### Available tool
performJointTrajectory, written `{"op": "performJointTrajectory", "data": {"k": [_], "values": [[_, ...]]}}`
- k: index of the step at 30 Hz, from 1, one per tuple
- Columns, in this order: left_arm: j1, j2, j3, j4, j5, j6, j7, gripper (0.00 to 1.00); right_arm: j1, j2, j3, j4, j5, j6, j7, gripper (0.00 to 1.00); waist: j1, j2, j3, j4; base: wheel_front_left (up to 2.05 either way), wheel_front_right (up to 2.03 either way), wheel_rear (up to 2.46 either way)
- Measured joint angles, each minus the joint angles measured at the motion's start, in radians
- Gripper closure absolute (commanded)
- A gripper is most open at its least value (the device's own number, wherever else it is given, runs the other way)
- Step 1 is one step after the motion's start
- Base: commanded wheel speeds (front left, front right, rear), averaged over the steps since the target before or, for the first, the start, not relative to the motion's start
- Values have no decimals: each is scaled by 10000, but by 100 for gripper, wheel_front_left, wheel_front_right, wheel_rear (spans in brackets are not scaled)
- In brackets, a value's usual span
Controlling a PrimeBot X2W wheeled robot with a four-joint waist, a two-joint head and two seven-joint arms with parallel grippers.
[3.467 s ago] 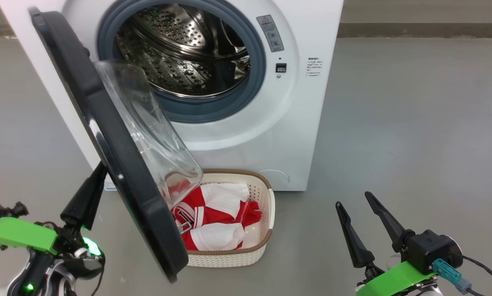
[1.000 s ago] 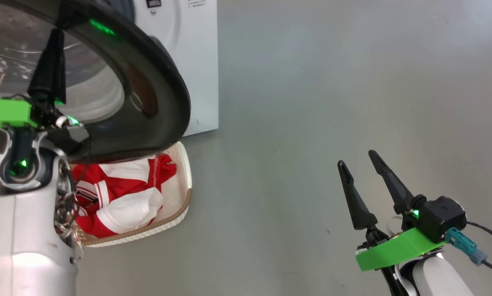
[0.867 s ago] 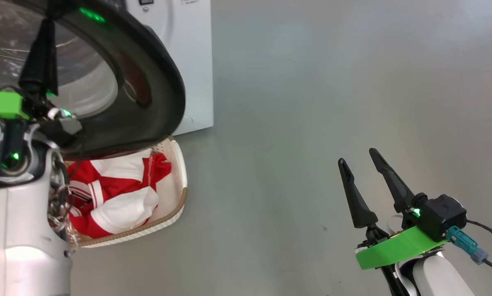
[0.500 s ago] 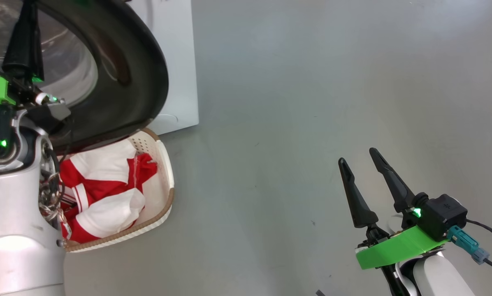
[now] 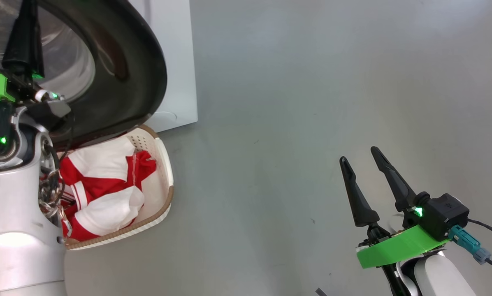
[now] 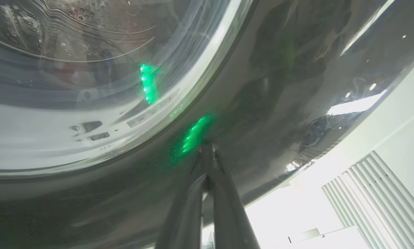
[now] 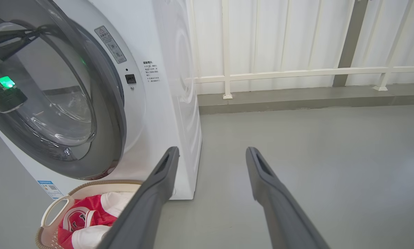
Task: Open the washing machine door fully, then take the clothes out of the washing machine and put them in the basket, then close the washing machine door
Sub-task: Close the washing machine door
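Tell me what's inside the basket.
Red and white clothes fill the basket. The left arm and the washing machine door cover its left and far parts; its bottom is hidden under the clothes.

The washing machine door (image 6: 262,86) takes up most of the left wrist view, its glossy dark rim sweeping from the upper right down to the lower left. Inside that rim sits the clear glass window (image 6: 72,69), and the perforated steel drum (image 6: 54,14) shows faintly through its upper part. The left gripper (image 6: 207,152) rises from below the door, its two dark fingers pressed together, and the tips appear to touch the rim just outside the window's edge. Two green glints (image 6: 193,133) lie on the door, one beside the tips and one on the glass. Past the door's lower right edge stands a bright white ribbed panel (image 6: 373,193).
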Motion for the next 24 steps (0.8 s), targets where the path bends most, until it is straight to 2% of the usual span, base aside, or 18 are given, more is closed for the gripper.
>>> {"op": "performJointTrajectory", "data": {"k": [3, 4, 5, 6, 7, 16, 24], "values": [[64, -75, -21, -36, -73, -2, 155, 100, 0, 0, -8, 2, 10, 0, 0, 0, 0, 0, -42, 121, 0, 0, 0], [129, -104, -25, -54, -73, -4, 163, 88, 0, 0, -8, 6, 10, 0, 0, 0, 0, 0, -61, 169, 0, 0, 0], [236, -123, -29, -79, -73, -6, 161, 68, 0, 0, -12, 8, 10, 0, 0, 0, 0, 1, -86, 220, 0, 0, 0], [236, -123, -29, -79, -73, -6, 161, 19, 0, 0, -12, 8, 10, 0, 0, 0, 0, 1, -86, 220, 0, 0, 0], [384, -138, -40, -138, -71, -6, 157, 0, 0, -2, -17, 12, 10, 0, 0, 0, 0, 0, -114, 277, 0, 0, 0], [2142, -151, -556, -1459, 612, -8, 71, 0, 2, -2, -23, 161, -54, 0, 0, 0, 0, 0, -500, 918, 0, 0, 0], [3886, -2, -1078, -3057, 2207, -10, -1012, 0, 20, -8, -2, 326, -215, 0, 0, 0, 0, 0, -1032, 1641, 0, 0, 0]]}}
